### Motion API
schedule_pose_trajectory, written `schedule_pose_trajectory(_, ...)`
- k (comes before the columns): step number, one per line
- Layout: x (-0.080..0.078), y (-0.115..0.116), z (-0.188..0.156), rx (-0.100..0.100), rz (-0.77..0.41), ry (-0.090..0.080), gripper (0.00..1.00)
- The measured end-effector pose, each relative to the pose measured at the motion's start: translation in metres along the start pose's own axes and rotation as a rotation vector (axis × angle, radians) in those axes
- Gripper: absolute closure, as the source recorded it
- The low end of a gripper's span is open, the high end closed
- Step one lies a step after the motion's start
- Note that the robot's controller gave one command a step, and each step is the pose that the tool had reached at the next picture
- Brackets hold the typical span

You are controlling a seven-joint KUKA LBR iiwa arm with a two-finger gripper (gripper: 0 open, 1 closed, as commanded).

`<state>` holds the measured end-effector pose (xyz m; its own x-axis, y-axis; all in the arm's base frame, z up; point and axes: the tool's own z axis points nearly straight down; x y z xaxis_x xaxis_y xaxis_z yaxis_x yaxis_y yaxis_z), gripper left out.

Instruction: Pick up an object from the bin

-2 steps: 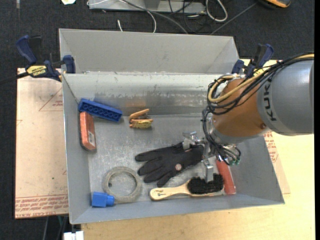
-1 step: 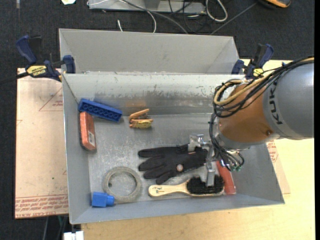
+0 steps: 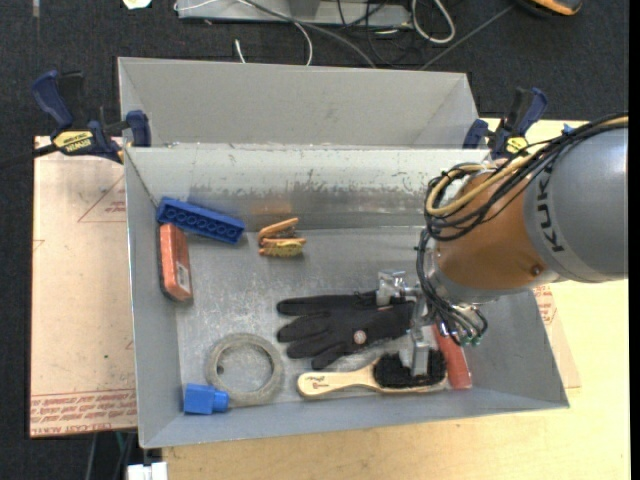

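My gripper (image 3: 426, 360) is low in the bin's front right corner, open, with its fingers standing over the black bristle head of a wooden-handled brush (image 3: 345, 382). The brush lies along the front wall, handle pointing left. A black glove (image 3: 335, 328) lies spread just left of the gripper, its cuff touching the gripper's body. A red stick-shaped thing (image 3: 457, 366) lies right beside the fingers, partly hidden under the wrist. Nothing shows between the fingers.
A clear tape roll (image 3: 245, 368) and a small blue block (image 3: 205, 400) lie at the front left. A reddish-brown bar (image 3: 175, 263), a blue toothed strip (image 3: 200, 220) and a tan wooden clip (image 3: 280, 238) lie toward the back left. The arm covers the right side.
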<state>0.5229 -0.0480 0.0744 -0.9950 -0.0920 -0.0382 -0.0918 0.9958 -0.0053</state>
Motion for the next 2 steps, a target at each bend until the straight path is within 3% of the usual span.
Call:
schedule_pose_trajectory(1,0.0019,-0.0023,0.0004,-0.001,0.111,-0.002,0.0)
schedule_pose_trajectory(2,-0.0054,-0.0049,-0.0071,-0.001,0.205,-0.005,1.0)
